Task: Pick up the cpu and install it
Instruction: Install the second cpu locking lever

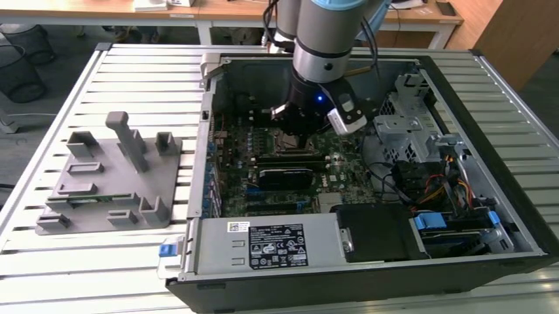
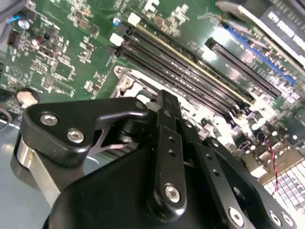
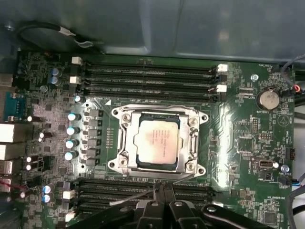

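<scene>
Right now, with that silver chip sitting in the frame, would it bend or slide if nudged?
The cpu looks like a flat metal-topped plate, so probably stiff. The socket frame surrounds it, so sliding seems unlikely. Its smooth, shiny top may be slippery.

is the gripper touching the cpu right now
Apart. In the first wrist view the cpu lies in the socket frame, and the gripper sits clear of it, with the frame's lower edge between them.

Slatted metal counter (image 1: pixel 105 261) carries open computer case (image 1: pixel 489 216); grey fixture block (image 1: pixel 109 180) lies at exterior view's left, apart from case.
</scene>
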